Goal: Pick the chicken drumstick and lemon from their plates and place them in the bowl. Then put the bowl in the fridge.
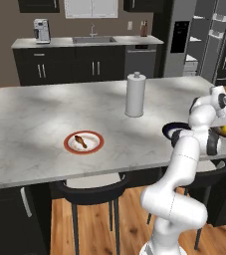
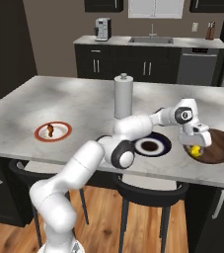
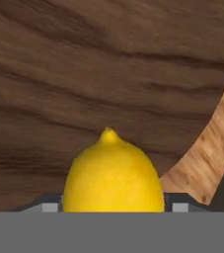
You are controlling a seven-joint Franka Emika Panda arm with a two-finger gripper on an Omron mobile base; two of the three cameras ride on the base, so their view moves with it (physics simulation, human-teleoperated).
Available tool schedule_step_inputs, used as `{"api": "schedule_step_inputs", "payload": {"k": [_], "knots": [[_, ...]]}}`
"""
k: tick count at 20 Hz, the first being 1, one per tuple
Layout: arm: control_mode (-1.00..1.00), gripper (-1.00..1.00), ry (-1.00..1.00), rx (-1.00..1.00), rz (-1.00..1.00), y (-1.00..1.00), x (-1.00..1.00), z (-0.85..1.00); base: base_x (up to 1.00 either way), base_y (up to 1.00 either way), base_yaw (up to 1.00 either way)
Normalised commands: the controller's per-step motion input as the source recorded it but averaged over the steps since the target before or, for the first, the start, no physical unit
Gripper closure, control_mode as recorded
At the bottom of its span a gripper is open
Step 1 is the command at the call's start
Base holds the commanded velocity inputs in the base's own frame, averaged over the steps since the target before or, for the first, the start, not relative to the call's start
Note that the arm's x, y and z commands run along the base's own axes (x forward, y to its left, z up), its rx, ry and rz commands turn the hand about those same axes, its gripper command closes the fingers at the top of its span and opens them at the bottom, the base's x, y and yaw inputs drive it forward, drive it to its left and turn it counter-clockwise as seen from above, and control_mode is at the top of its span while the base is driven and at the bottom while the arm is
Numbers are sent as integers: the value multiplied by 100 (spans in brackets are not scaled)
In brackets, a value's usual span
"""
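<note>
The island (image 1: 45, 124) carries everything, and the arm reaches to its right end. There the bowl (image 2: 221, 143) sits near the front edge, with the navy plate (image 2: 155, 145) just beside it on its left, now bare. The orange plate (image 1: 70, 143) lies well apart, toward the front-left of the island, and the drumstick (image 1: 80, 141) rests on it, its long axis running roughly diagonal to the front edge.

The gripper (image 2: 196, 148) hangs over the bowl's left part with the lemon (image 3: 113, 175) between its jaws, stem tip pointing sideways across the wooden floor of the bowl. Whether the fingers grip it or have just let go cannot be told. The lemon already lies within the bowl's rim, so the next reach is probably left, across the navy plate, to the drumstick.
</note>
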Motion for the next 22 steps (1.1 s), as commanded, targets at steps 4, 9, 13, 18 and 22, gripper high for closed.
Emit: {"api": "schedule_step_inputs", "payload": {"k": [4,9,13,18,22], "knots": [[-100,-100,12,21,0,-2,1,42,0,0,0],[-100,-100,5,21,0,0,4,56,0,0,0],[-100,-100,0,16,0,8,0,67,0,0,0],[-100,-100,0,17,1,14,-15,53,0,0,0],[-100,-100,0,19,0,46,-30,26,0,0,0]]}}
